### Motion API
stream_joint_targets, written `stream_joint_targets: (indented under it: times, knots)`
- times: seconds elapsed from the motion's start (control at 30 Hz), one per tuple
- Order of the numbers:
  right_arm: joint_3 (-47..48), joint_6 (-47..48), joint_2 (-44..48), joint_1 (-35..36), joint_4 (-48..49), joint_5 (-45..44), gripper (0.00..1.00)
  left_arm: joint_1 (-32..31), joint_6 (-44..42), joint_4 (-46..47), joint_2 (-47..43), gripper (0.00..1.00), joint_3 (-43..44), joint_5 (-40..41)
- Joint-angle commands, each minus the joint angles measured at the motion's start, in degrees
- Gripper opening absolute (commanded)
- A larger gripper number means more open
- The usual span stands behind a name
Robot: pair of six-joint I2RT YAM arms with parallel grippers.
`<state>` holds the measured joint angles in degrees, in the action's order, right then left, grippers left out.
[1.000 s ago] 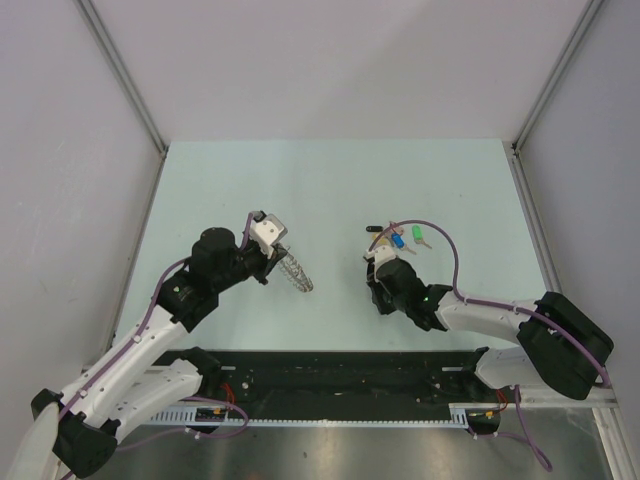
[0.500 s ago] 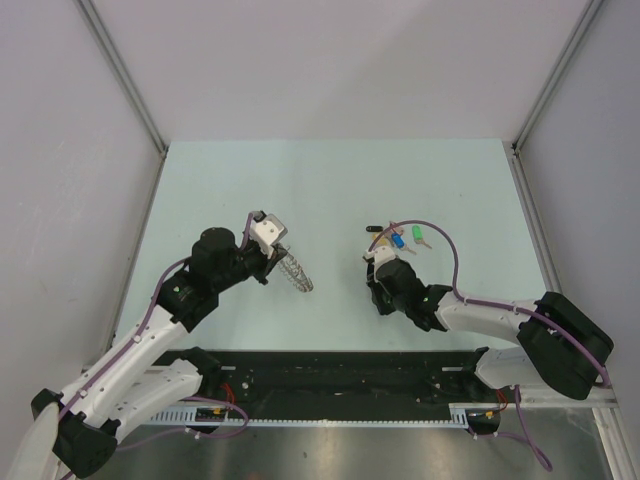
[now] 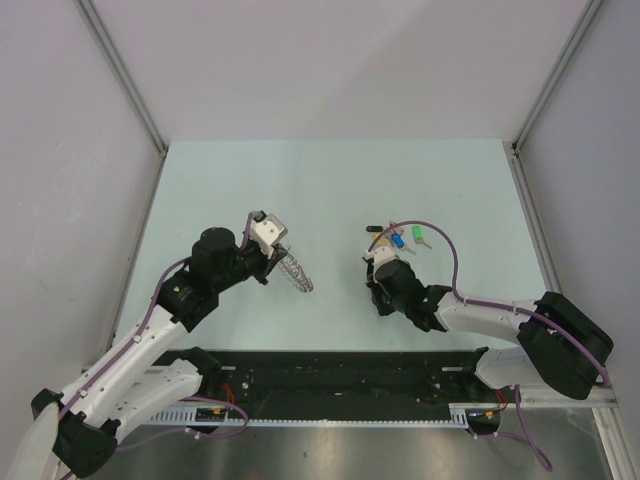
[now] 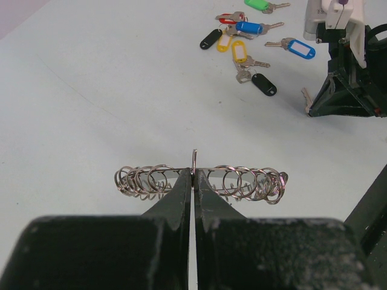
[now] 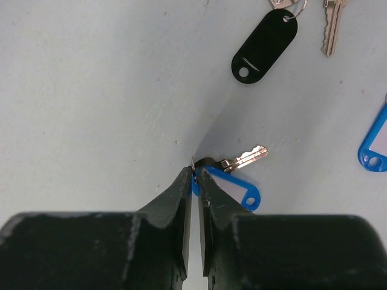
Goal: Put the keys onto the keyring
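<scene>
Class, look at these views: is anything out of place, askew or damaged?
Nothing looks damaged or spilled. The keys lie in a loose scatter, and one blue-tagged key sits apart, pinched at its small ring by the right gripper. The left gripper holds the keyring on edge.

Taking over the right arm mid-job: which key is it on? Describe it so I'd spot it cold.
Right of centre on the pale table lies a scatter of tagged keys. At its near edge, at the right tool's tips, is the blue-tagged key. Unlike the other blue tags, it lies alone, apart from the bunch.
</scene>
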<state>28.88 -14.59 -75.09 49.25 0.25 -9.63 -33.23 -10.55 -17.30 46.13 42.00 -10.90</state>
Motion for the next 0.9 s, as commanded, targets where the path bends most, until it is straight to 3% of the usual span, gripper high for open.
stream_joint_targets:
  times: [0.0,0.2,0.47,0.67,0.87]
  knots:
    - [-0.3,-0.8,0.5,0.3,0.0,-1.1,0.11,0.3,-0.6,2.8,-0.1,0.00,2.4,-1.1]
    - [-0.4,-0.6,2.2,0.7,0.0,-1.6,0.00,0.3,-0.5,2.9,0.1,0.00,2.4,-1.4]
    - [2.2,2.7,10.3,-0.2,-4.3,-0.2,0.00,0.3,-0.3,3.0,0.4,0.00,2.6,-2.9]
    - [6.3,6.1,15.8,-4.5,-8.6,6.9,0.00,0.3,-0.5,3.9,0.4,0.00,2.9,-6.5]
    - [13.5,13.6,17.4,-9.4,-13.2,21.8,0.00,0.3,-2.0,5.2,1.9,0.00,4.6,-13.6]
